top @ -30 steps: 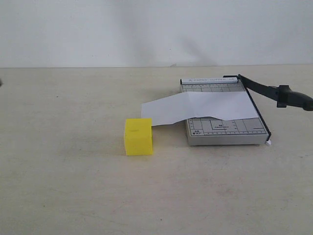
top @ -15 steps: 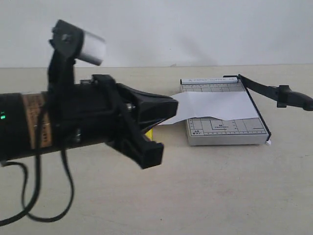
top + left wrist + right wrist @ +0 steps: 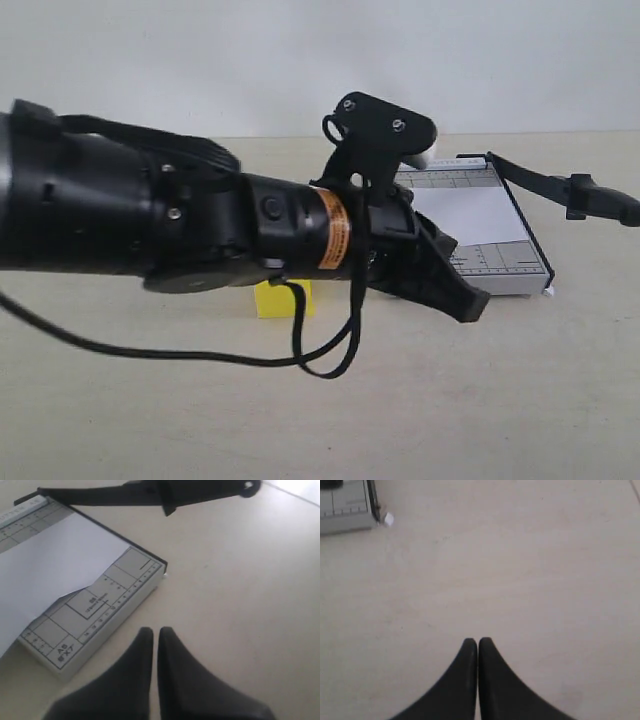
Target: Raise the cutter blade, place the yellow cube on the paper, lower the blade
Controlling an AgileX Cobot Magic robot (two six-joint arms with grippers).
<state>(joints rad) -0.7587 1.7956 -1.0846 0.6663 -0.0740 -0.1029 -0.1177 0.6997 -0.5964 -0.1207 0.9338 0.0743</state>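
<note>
The grey cutter board [image 3: 515,262] lies at the right, with the white paper [image 3: 470,215] across it. The cutter blade [image 3: 600,200] angles up off the board's right edge, its thick handle out to the right. Only a bit of the yellow cube [image 3: 283,298] shows beneath my left arm. My left gripper [image 3: 470,308] is shut and empty, hovering by the board's near left corner. The left wrist view shows its fingertips [image 3: 145,632] just short of the board [image 3: 100,615], with the paper [image 3: 55,560] and blade [image 3: 150,492] beyond. My right gripper [image 3: 477,641] is shut over bare table.
The left arm [image 3: 150,215] and its dangling cable [image 3: 300,355] cross the left and middle of the exterior view. A corner of the cutter board [image 3: 345,507] shows at the edge of the right wrist view. A white wall stands behind the beige table [image 3: 560,400].
My left arm has swept in from the left to the right, now covering most of the cube and the paper's left end. Board, blade and cube have not moved.
</note>
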